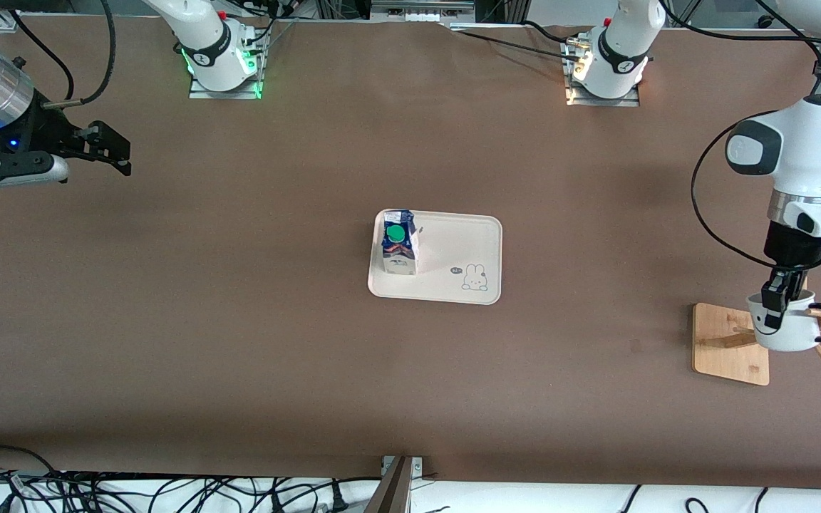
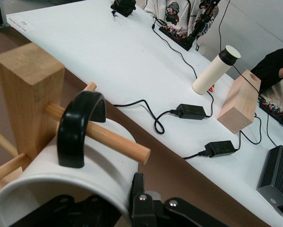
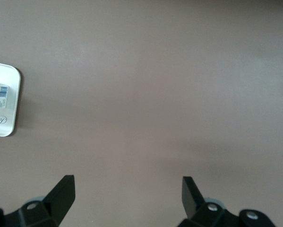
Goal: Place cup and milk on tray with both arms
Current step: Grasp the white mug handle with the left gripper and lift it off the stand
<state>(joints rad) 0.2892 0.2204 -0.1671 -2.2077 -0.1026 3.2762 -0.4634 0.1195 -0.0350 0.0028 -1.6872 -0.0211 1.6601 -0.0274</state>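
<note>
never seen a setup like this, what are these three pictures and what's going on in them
Two white robot arms work at a brown table. The wide picture looks down from across the table; the other two come from cameras on each wrist. The milk already stands on the cream tray. The left gripper has its jaws closed on the rim of the cup, whose handle hangs on a peg of the wooden rack. The right gripper waits open over bare table at the right arm's end.
</note>
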